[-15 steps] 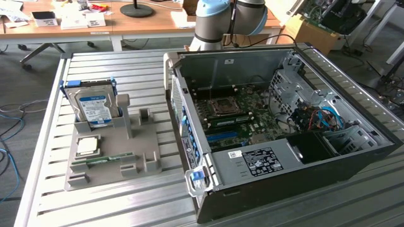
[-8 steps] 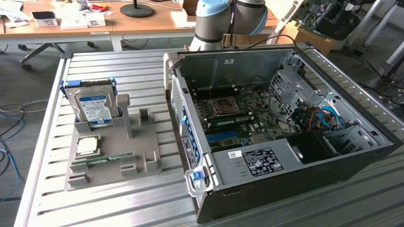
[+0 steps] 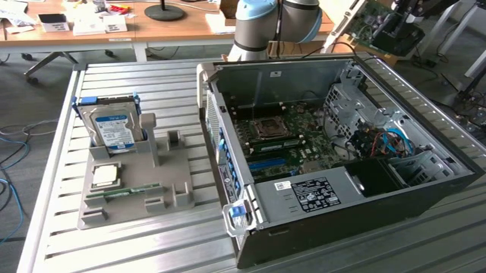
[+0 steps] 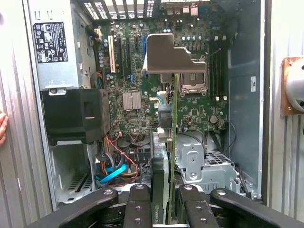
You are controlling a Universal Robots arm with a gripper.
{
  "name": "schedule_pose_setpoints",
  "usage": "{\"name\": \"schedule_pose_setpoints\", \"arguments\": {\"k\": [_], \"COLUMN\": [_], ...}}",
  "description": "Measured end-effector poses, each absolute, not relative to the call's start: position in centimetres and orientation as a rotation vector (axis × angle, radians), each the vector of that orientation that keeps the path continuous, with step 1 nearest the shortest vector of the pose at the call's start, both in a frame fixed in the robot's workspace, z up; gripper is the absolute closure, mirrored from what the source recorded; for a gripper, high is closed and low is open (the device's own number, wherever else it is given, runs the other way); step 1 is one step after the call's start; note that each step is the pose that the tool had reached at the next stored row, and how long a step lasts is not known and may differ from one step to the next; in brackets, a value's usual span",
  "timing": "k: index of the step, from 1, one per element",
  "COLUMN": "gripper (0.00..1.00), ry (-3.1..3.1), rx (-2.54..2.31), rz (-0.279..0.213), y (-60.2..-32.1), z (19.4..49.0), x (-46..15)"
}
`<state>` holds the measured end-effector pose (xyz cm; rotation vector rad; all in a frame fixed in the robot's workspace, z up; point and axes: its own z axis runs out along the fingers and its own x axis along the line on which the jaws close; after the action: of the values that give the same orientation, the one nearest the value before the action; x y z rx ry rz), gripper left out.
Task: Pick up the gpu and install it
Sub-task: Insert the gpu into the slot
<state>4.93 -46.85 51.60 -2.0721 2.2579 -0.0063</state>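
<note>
The gpu (image 4: 173,142) is a thin green-edged card seen edge-on, with a grey metal bracket (image 4: 171,54) at its far end. My gripper (image 4: 166,209) is shut on it, one black finger (image 4: 140,204) on each side. It hangs above the motherboard (image 4: 133,102) of the open computer case (image 3: 326,142), apart from the slots. In the exterior view the gpu (image 3: 370,20) and gripper (image 3: 399,37) are high up beyond the case's far right corner.
A grey holder (image 3: 133,182) on the exterior view's left carries a hard drive (image 3: 112,128), a processor (image 3: 104,175) and a memory stick (image 3: 122,193). The power supply (image 4: 50,52) and drive cage (image 4: 204,166) crowd the case. Fingertips (image 4: 2,128) show at one edge.
</note>
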Motion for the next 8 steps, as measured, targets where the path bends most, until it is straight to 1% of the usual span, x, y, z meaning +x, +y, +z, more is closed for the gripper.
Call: {"name": "schedule_pose_setpoints", "arguments": {"k": [8], "gripper": [0.73], "ry": [2.256], "rx": [-2.07], "rz": [-0.002], "y": [-46.84], "z": [51.33], "x": [4.91]}}
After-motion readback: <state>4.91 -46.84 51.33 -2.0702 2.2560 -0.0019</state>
